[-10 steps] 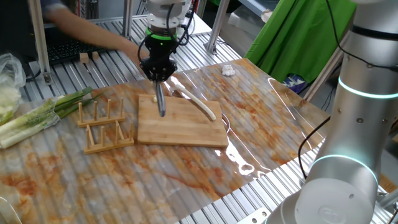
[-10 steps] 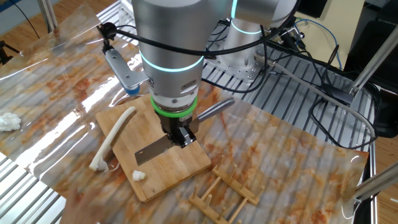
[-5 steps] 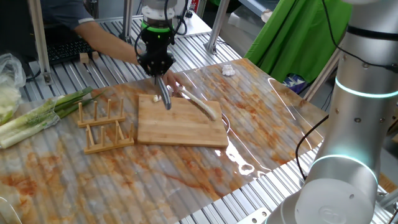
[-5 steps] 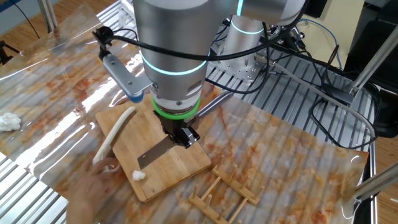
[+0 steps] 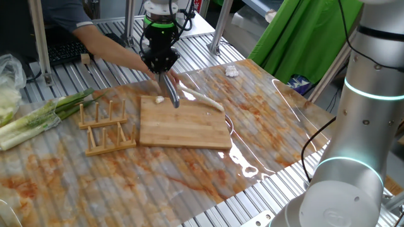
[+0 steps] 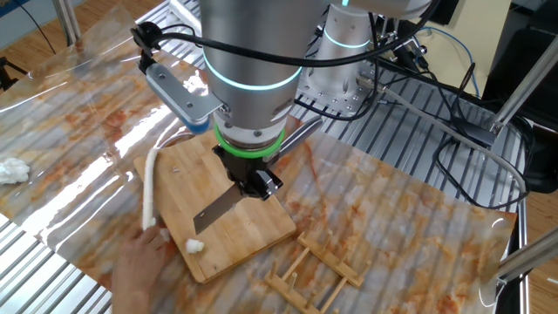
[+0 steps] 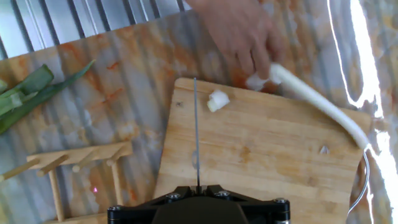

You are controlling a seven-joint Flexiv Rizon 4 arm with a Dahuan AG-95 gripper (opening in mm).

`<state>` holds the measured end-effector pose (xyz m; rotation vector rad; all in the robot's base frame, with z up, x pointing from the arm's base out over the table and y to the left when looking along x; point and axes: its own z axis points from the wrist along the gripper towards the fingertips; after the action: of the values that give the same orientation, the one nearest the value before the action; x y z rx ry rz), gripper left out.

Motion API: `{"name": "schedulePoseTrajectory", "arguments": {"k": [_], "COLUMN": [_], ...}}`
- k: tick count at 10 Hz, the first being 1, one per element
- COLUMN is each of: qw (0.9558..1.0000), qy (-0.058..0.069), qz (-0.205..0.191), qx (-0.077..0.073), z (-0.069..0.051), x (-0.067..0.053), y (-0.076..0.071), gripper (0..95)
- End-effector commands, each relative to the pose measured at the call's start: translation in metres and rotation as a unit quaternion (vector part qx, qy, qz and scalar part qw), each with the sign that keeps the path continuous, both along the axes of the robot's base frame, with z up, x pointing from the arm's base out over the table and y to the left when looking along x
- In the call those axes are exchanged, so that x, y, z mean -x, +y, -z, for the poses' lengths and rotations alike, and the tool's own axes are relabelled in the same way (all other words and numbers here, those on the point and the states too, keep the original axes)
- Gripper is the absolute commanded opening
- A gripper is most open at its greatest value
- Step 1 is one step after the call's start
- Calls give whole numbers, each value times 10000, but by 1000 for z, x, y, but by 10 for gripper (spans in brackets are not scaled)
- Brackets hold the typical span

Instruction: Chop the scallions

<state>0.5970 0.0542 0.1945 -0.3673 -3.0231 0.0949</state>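
**Hand view: one piece off, nearly the whole stalk to go**

Hand view gives me the clearest read, so I place everything against the rectangular pale bamboo chopping board [image 7: 261, 155]. My two-finger black gripper [image 6: 248, 181] is clenched on the handle of the slim grey metal knife [image 6: 215, 211], with the blade hanging clear above the board's surface rather than resting on it.

By my judgement the chopping has barely started. A single short white cut piece [image 7: 217, 100] lies on the board near its far edge, just beside the line of the blade. That is the only finished cut I can see.

The scallions [image 7: 317, 106] here are one long, slender cream-white stalk, smooth and gently curved, lying across the board's far corner with one end running off toward the board's side edge. A person's bare hand [image 7: 239, 31] holds the stalk's other end at the board's far edge, apparently repositioning it. I judge almost the full length is left to slice.

The bunch of green-and-white leafy stalks [image 5: 41, 115] sits well off the board, beyond the small wooden slatted rack [image 5: 104, 128].
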Motion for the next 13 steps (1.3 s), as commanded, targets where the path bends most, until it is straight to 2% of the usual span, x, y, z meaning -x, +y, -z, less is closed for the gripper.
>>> {"name": "schedulePoseTrajectory", "arguments": {"k": [1,2,5,8,9,11,12,13], "qw": [9999,9998,9993,9993,9994,9996,9991,9988], "qy": [-50,-128,-201,-168,-200,-179,-187,-272], "qz": [-102,-149,-322,-319,-292,-178,-178,-240], "qx": [-8,-7,-50,-32,19,91,345,334], "z": [-2,-2,-3,-4,-5,-2,-2,-2], "x": [1,2,2,4,4,1,1,1], "y": [1,1,1,3,3,4,5,5], "gripper": [0,0,0,0,0,0,0,0]}}
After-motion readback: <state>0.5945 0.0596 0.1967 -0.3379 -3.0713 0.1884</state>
